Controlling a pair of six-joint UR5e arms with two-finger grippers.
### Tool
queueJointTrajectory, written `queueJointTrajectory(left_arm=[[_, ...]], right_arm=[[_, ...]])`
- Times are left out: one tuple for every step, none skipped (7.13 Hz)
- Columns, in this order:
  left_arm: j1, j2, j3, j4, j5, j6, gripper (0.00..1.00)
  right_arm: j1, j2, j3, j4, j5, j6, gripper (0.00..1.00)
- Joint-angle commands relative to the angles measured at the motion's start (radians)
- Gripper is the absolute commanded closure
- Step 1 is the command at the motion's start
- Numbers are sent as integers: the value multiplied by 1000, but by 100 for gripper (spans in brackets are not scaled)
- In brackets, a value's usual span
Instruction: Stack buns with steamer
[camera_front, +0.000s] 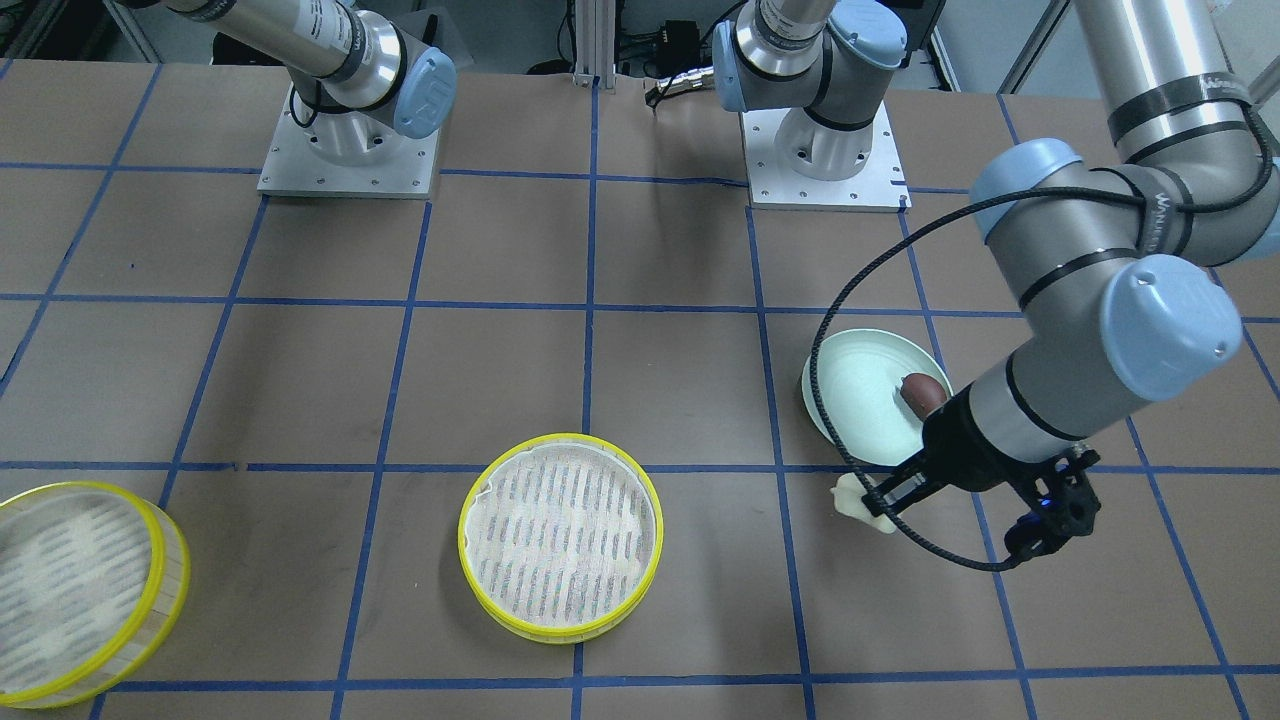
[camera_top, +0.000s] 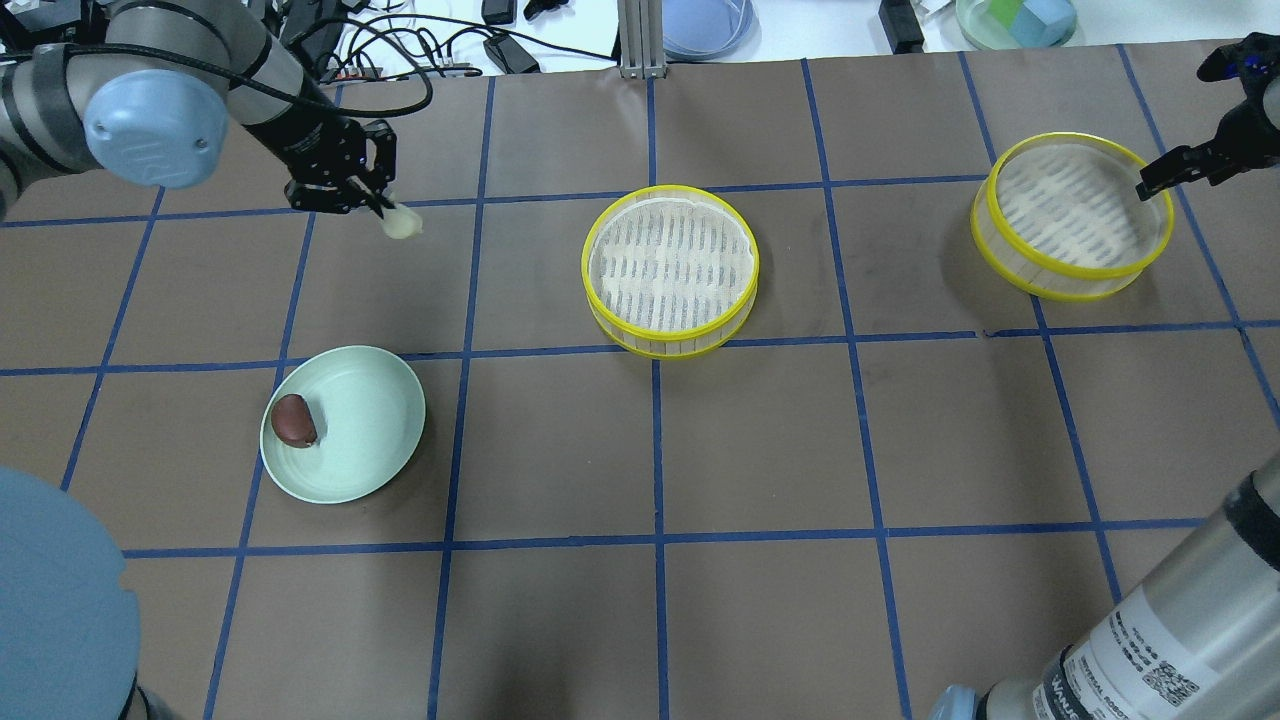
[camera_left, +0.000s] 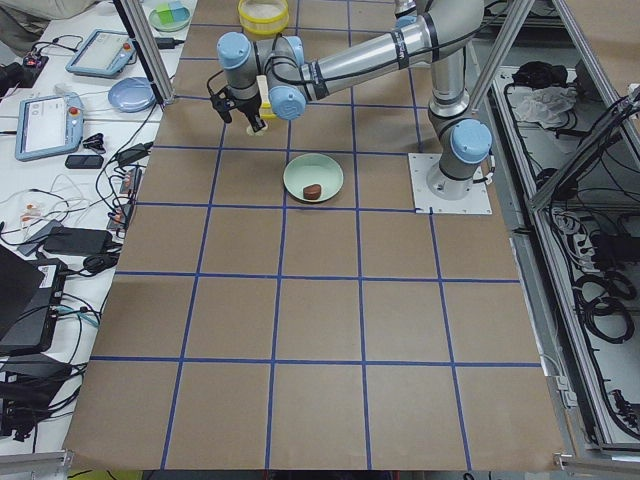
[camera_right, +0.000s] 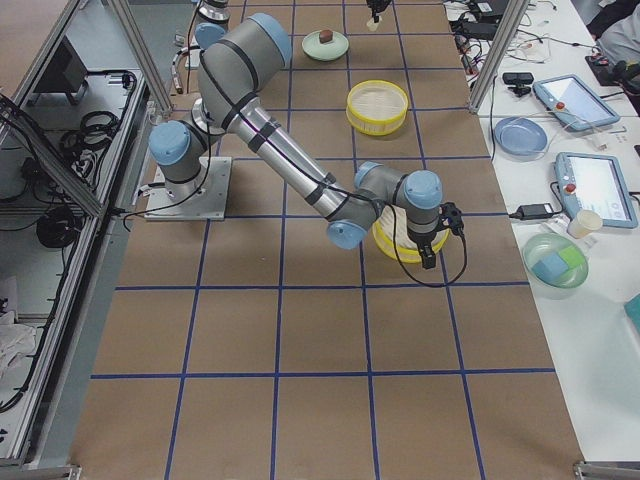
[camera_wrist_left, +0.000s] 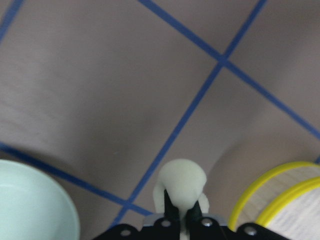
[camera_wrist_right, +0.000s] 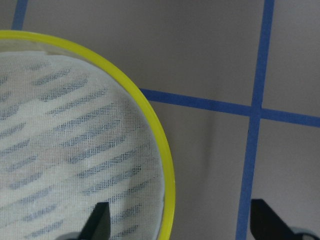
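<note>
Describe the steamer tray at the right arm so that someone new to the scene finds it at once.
On the brown gridded table, go to the robot's right end. There the open right tool straddles the rim of a round yellow-rimmed steamer tray. Its twin sits at the table's middle with no tool near it.

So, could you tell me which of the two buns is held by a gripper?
The white bun, clamped in the left gripper; the brown bun lies on the green plate.
</note>
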Motion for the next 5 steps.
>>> queueJointTrajectory(left_arm=[[-106, -61, -7, 247, -190, -221, 100], [-155, -93, -7, 292, -204, -292, 100], [-189, -127, -9, 317, -236, -335, 100], [-203, -156, -31, 373, -241, -360, 100], [-229, -174, -79, 430, -234, -374, 100]], right_arm=[[0, 24, 1, -8, 0, 1, 26], [0, 29, 3, -8, -1, 1, 40], [0, 31, 3, -8, -3, 1, 55], [0, 29, 4, -6, -4, 3, 79], [0, 28, 6, -6, -4, 4, 95]])
